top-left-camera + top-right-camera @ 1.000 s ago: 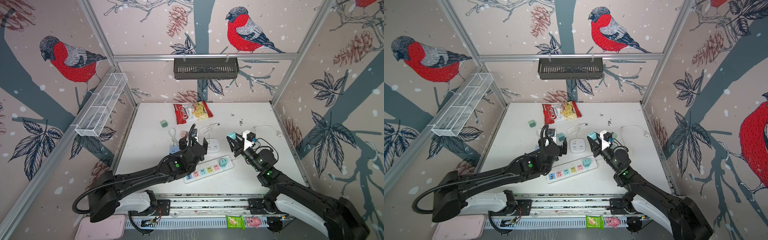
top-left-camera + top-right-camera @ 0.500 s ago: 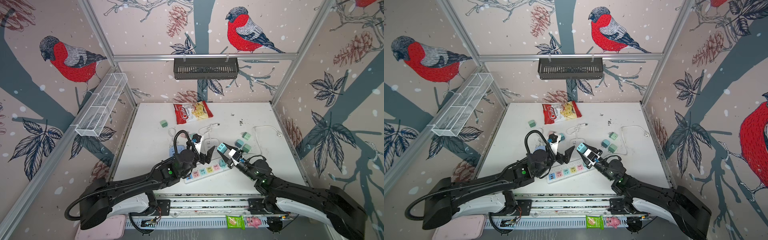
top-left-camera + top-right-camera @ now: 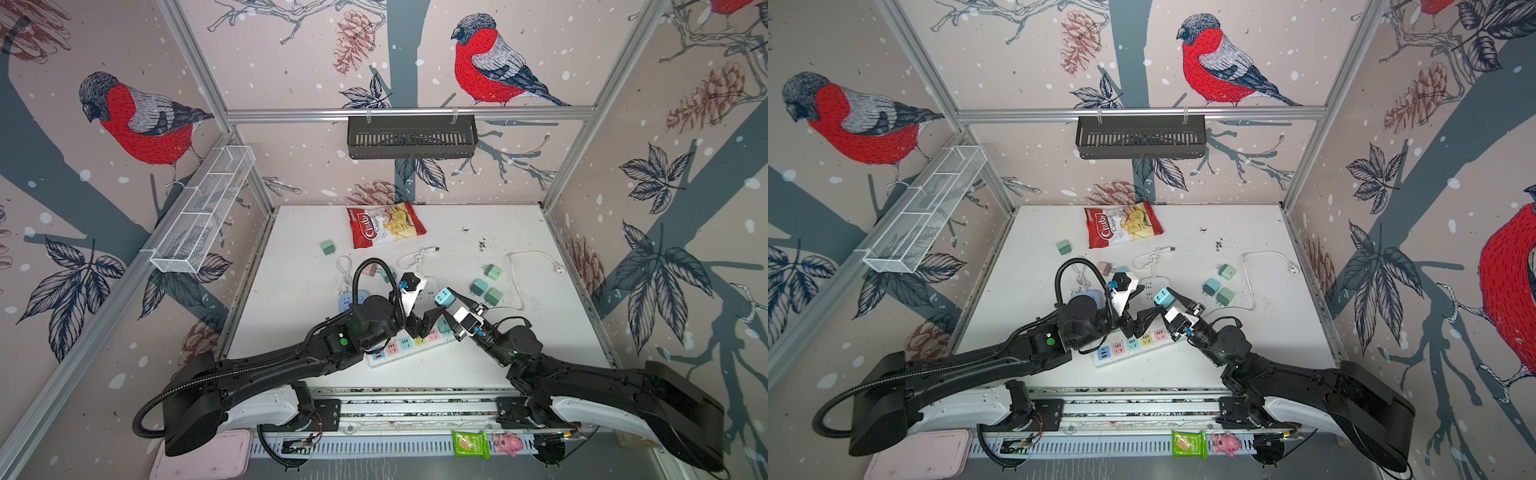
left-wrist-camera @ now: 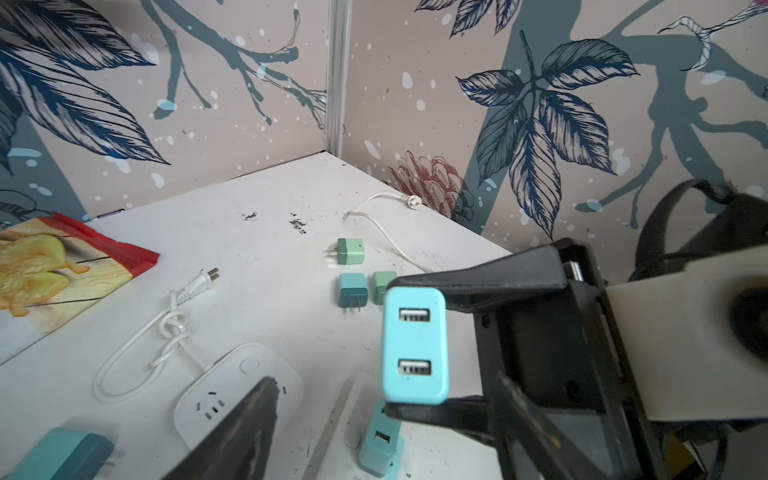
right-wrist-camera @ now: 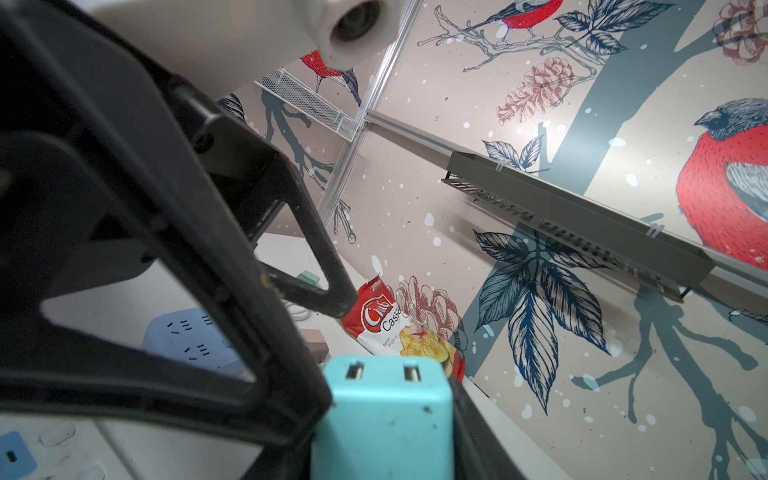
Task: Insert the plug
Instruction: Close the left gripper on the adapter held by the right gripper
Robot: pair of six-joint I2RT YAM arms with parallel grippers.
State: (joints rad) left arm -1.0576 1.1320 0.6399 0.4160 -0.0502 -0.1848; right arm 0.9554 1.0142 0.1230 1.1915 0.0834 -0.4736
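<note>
My right gripper (image 3: 447,300) is shut on the plug (image 3: 443,297), a light blue charger cube with two USB ports (image 4: 414,340), and holds it in the air above the far end of the white power strip (image 3: 409,343). The right wrist view shows the plug (image 5: 386,415) clamped between the right fingers (image 5: 471,419). My left gripper (image 3: 432,306) reaches in from the left. It is open, its fingers (image 4: 253,419) standing on either side of the held plug. A teal charger (image 4: 379,446) stands plugged into the strip's end.
A white round socket block (image 4: 237,395) with a knotted cable lies just behind the strip, and a blue socket block (image 3: 352,300) to its left. Three loose chargers (image 3: 484,286) and a white cord (image 3: 524,266) lie to the right. At the back lies a chips bag (image 3: 384,224).
The right gripper has carried the plug left and down towards the strip. The left gripper has swung right to meet it, and its jaws have narrowed around the plug.
</note>
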